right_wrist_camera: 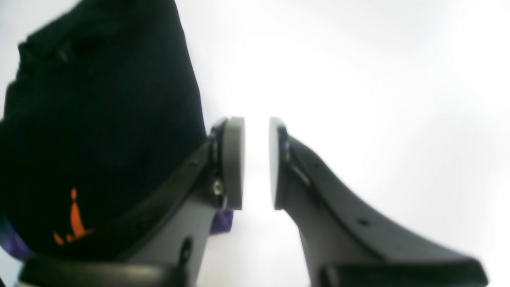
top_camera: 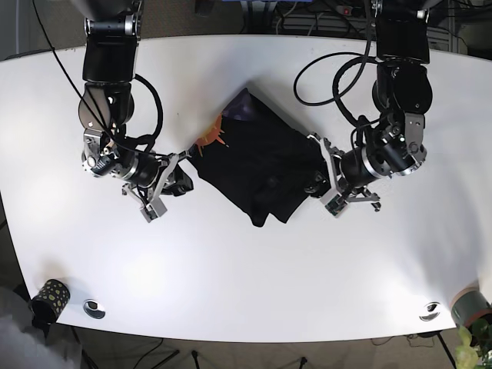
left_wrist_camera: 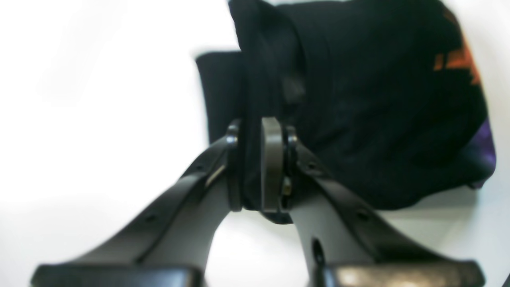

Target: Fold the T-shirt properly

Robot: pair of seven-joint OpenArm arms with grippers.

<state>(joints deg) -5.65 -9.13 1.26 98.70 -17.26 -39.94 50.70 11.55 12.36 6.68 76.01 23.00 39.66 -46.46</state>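
Observation:
A black T-shirt (top_camera: 257, 165) with orange and purple print lies bunched and partly folded in the middle of the white table (top_camera: 246, 269). My left gripper (left_wrist_camera: 254, 167) is nearly shut, empty, above the T-shirt (left_wrist_camera: 378, 119) at its right edge in the base view. Black cloth shows through the gap between its pads (left_wrist_camera: 272, 163). My right gripper (right_wrist_camera: 257, 163) is nearly shut, with bare table between its pads (right_wrist_camera: 234, 163), just beside the T-shirt (right_wrist_camera: 99, 119). In the base view this gripper (top_camera: 181, 181) sits at the shirt's left edge.
A dotted cup (top_camera: 48, 296) stands at the front left corner, beside a metal disc (top_camera: 94, 308). Another disc (top_camera: 429, 310) and a potted plant (top_camera: 473, 315) are at the front right. Cables (top_camera: 338, 84) loop off both arms over the table.

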